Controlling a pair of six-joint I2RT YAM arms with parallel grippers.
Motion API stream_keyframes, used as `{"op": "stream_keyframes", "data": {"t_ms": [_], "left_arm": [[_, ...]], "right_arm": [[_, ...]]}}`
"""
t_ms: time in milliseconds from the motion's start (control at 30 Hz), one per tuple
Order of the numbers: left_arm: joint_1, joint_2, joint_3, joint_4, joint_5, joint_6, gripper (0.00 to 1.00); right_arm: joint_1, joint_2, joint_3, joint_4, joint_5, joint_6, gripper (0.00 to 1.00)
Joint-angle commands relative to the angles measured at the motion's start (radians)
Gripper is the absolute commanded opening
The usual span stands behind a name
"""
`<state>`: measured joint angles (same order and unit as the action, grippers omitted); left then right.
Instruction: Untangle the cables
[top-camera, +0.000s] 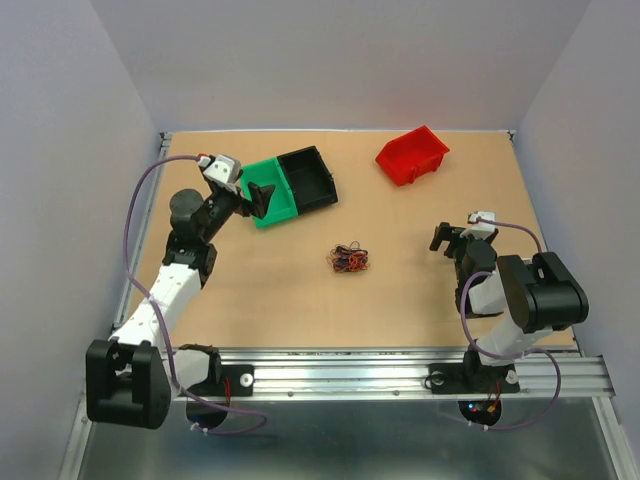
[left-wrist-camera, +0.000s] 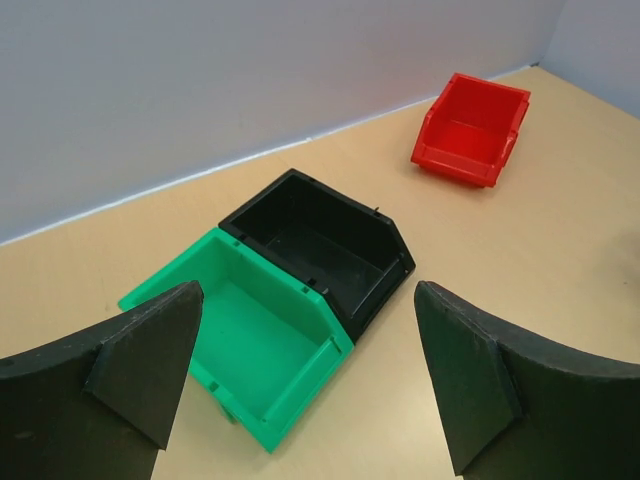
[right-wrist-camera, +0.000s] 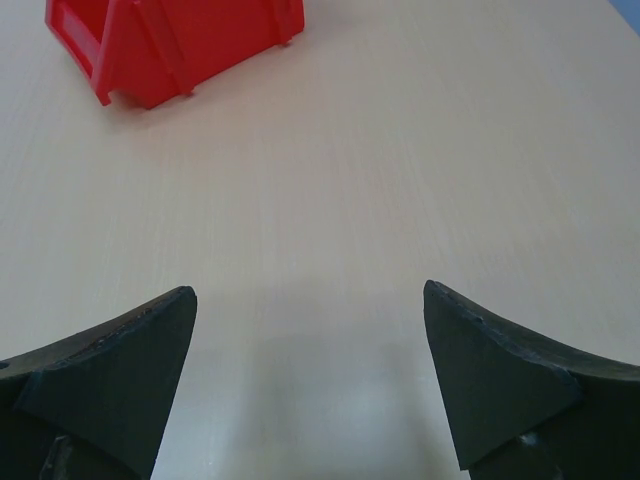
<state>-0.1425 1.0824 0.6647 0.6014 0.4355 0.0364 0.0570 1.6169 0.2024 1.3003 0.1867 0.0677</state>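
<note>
Left gripper (top-camera: 258, 200): jaws spread wide with nothing between them; it hangs left of the cables (top-camera: 348, 261) and farther back, well apart from them.
Green bin (top-camera: 275, 166): under the left gripper, back-left of the cables; looks empty in the left wrist view.
Black bin (top-camera: 306, 154): touching the green bin's right side, behind the cables and slightly left; nothing visible inside.
Cables: one small knot of thin black, red and orange-brown wires on the bare desk (top-camera: 280, 300), mid-desk between the two arms, touched by neither gripper.
Red bin (top-camera: 412, 157): back-right of the cables, well apart, set at an angle.
Right gripper (top-camera: 447, 238): jaws wide apart and empty, low over the desk to the right of the cables; its camera sees no wire.
Step in hand: probably the opening approach, since the knot lies whole.
Next move: likely one gripper must swing in over the knot, drop, and close on a single outer strand, perhaps with the other pinning the rest.
</note>
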Motion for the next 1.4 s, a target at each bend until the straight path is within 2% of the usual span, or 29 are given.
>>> {"op": "stream_keyframes", "data": {"t_ms": [0, 133, 167, 200, 267, 300, 333, 367, 467, 633, 733, 967, 1033, 1067, 1167, 1200, 1233, 1300, 1333, 1367], "left_arm": [[-0.003, 0.077, 0.122, -0.035, 0.087, 0.034, 0.99], [-0.019, 0.200, 0.191, -0.132, 0.129, 0.077, 0.99], [-0.035, 0.239, 0.219, -0.150, 0.134, 0.091, 0.99], [-0.045, 0.255, 0.234, -0.191, 0.172, 0.130, 0.99], [-0.090, 0.298, 0.266, -0.241, 0.239, 0.184, 0.99], [-0.126, 0.309, 0.280, -0.320, 0.253, 0.270, 0.99], [-0.164, 0.326, 0.305, -0.366, 0.238, 0.317, 0.99], [-0.248, 0.333, 0.312, -0.411, 0.220, 0.374, 0.99], [-0.388, 0.336, 0.283, -0.477, 0.129, 0.497, 0.99], [-0.482, 0.390, 0.294, -0.546, 0.039, 0.557, 0.99], [-0.525, 0.476, 0.315, -0.549, -0.013, 0.559, 0.99], [-0.554, 0.625, 0.377, -0.522, -0.104, 0.528, 0.99], [-0.563, 0.654, 0.398, -0.525, -0.132, 0.528, 0.88], [-0.575, 0.678, 0.404, -0.531, -0.142, 0.530, 0.75], [-0.583, 0.689, 0.411, -0.549, -0.152, 0.536, 0.51], [-0.583, 0.683, 0.408, -0.554, -0.136, 0.536, 0.35], [-0.583, 0.677, 0.403, -0.555, -0.127, 0.539, 0.27], [-0.583, 0.648, 0.389, -0.558, -0.091, 0.540, 0.05], [-0.583, 0.637, 0.385, -0.560, -0.078, 0.540, 0.00], [-0.582, 0.617, 0.380, -0.563, -0.061, 0.539, 0.00]], "right_arm": [[0.004, -0.057, 0.023, -0.017, 0.034, 0.006, 1.00], [0.064, -0.233, 0.115, -0.243, 0.102, -0.020, 1.00], [0.063, -0.267, 0.149, -0.392, 0.112, 0.033, 1.00], [0.064, -0.309, 0.210, -0.457, 0.126, 0.160, 1.00], [0.063, -0.344, 0.258, -0.623, 0.047, 0.205, 1.00], [0.064, -0.369, 0.294, -0.694, -0.055, 0.219, 1.00], [0.064, -0.377, 0.342, -0.817, -0.088, 0.237, 1.00], [0.064, -0.379, 0.341, -0.828, -0.105, 0.253, 1.00], [0.063, -0.405, 0.299, -0.832, -0.142, 0.276, 1.00], [0.064, -0.453, 0.267, -0.869, -0.150, 0.325, 1.00], [0.064, -0.483, 0.258, -0.921, -0.153, 0.349, 1.00], [0.063, -0.578, 0.206, -0.931, -0.138, 0.369, 1.00], [0.064, -0.584, 0.203, -0.931, -0.139, 0.388, 1.00], [0.064, -0.585, 0.201, -0.931, -0.148, 0.395, 1.00], [0.064, -0.581, 0.192, -0.915, -0.179, 0.441, 0.96], [0.064, -0.580, 0.186, -0.903, -0.241, 0.449, 0.93], [0.064, -0.580, 0.177, -0.883, -0.275, 0.458, 0.86], [0.064, -0.569, 0.141, -0.817, -0.388, 0.454, 0.82], [0.064, -0.562, 0.134, -0.787, -0.427, 0.451, 0.83], [0.064, -0.546, 0.129, -0.771, -0.476, 0.446, 0.83]]}}
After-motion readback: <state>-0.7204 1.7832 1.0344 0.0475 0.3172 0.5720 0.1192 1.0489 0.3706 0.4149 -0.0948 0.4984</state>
